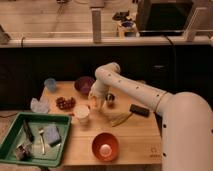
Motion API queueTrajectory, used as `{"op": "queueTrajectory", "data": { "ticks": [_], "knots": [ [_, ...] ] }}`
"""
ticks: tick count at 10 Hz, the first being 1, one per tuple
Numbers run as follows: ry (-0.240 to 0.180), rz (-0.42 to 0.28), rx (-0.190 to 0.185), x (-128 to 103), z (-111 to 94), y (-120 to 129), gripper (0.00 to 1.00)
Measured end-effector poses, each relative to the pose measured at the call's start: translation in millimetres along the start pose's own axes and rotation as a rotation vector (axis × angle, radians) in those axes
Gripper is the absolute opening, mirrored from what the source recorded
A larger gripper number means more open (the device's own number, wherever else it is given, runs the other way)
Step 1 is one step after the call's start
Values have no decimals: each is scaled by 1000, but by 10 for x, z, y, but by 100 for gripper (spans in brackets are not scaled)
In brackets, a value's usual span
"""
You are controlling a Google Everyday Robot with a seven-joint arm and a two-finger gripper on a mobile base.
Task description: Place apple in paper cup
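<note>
- I am seeing the gripper low over the wooden table, its jaws closed, just beside the paper cup and to the upper right of its rim.
- I am judging the apple firm, light and smooth-skinned (a shallow pinch could be letting it roll out), so I am wanting the fingers across its widest middle.
- I am treating the paper cup as light and easily tipped.
- I am counting one apple, one paper cup, one pale blue cup, one metal cup, one purple bowl, one orange bowl, one grape cluster and one green tray.
</note>
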Motion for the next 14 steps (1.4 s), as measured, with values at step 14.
{"op": "queueTrajectory", "data": {
  "ticks": [14],
  "knots": [
    [-69, -112, -2, -498, -20, -336, 2]
  ]
}}
